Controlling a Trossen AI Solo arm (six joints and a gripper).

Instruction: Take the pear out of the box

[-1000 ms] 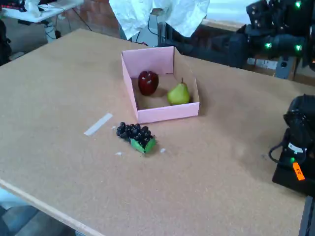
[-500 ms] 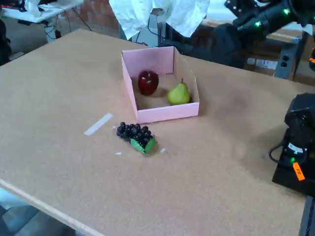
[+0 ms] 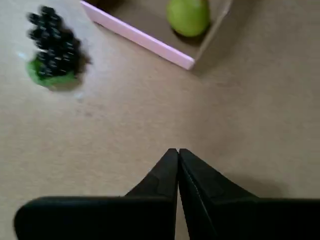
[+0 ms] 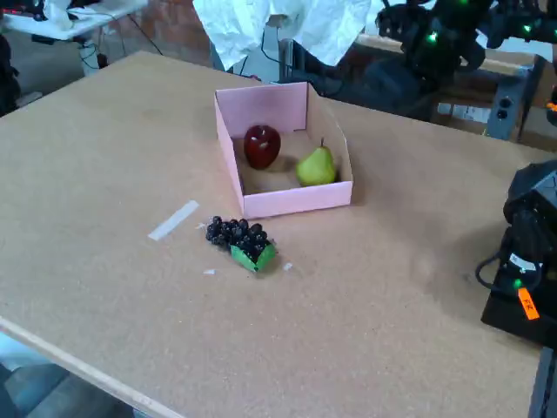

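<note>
The yellow-green pear (image 4: 316, 167) sits inside the pink box (image 4: 296, 200), in its right front part, beside a dark red apple (image 4: 262, 145). In the wrist view the pear (image 3: 188, 16) shows at the top edge, behind the box's pink front wall (image 3: 135, 35). My gripper (image 3: 178, 151) is shut, its two black fingers pressed together with nothing between them, hovering over bare table in front of the box's corner. In the fixed view my dark arm (image 4: 435, 39) hangs high at the back right; its fingers cannot be made out there.
A dark grape bunch (image 4: 239, 239) on a green leaf lies in front of the box, seen again at the wrist view's upper left (image 3: 52, 45). A white tape strip (image 4: 173, 219) lies to its left. A black unit (image 4: 526, 261) stands at the table's right edge.
In the fixed view my gripper has moved only slightly right and down, staying at the back right. The fruits and box have not moved.
</note>
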